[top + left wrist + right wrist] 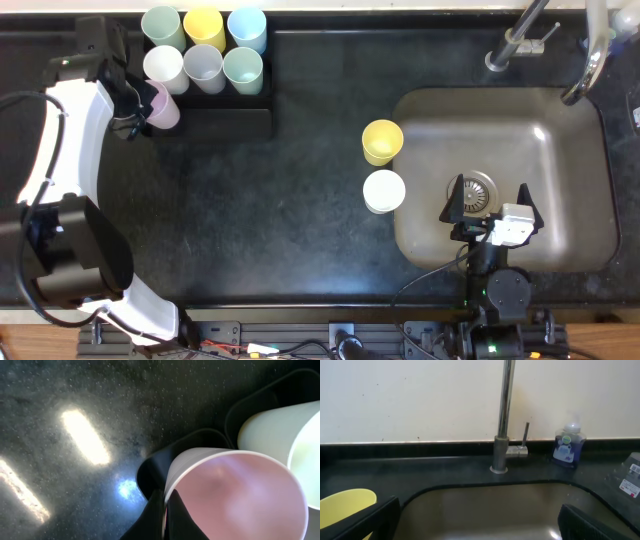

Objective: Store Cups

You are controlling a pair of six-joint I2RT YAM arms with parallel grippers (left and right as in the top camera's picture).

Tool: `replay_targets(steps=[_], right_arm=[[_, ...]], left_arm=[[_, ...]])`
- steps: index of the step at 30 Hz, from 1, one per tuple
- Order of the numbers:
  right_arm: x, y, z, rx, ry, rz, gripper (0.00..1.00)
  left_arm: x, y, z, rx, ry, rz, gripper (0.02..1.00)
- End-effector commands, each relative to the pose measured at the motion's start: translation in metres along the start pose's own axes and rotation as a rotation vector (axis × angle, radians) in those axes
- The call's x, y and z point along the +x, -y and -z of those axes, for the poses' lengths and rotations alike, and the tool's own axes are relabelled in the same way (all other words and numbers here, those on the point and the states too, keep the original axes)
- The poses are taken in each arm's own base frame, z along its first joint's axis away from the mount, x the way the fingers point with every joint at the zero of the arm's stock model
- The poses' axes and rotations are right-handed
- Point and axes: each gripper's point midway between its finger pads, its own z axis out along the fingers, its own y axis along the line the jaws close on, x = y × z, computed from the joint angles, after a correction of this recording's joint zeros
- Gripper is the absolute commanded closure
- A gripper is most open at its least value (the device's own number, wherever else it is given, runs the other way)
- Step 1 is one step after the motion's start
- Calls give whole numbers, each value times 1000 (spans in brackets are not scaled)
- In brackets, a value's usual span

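- At the far left of the bench [260, 220], the left end effector [140, 108] grips the wall of a pink cup [165, 106], with one finger [162, 515] against its rim. The cup is tilted, its base at the front-left slot of a black rack [230, 122].
- Behind it the rack holds two rows. A green cup [162, 25], a yellow cup [204, 26] and a blue cup [247, 27] stand at the back. A white cup [163, 65], a grey cup [204, 63] and a mint cup [243, 68] stand in front of them.
- Just beside the sink's left rim, a loose yellow cup [382, 141] and a loose white cup [384, 190] stand upright on the bench, close together.
- Over the sink [560, 230], the right end effector [490, 205] hangs with its fingers spread wide, holding nothing.
- Behind the sink stands a faucet [520, 38], with a soap bottle [568, 445] near it.
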Motion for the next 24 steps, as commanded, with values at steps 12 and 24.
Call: replay_targets(steps=[12, 24], right_arm=[[3, -2, 0, -8, 1, 3, 5], [3, -2, 0, -8, 1, 3, 5]], left_arm=[[3, 13, -21, -29, 34, -38, 982], [10, 10, -21, -50, 16, -51, 215]])
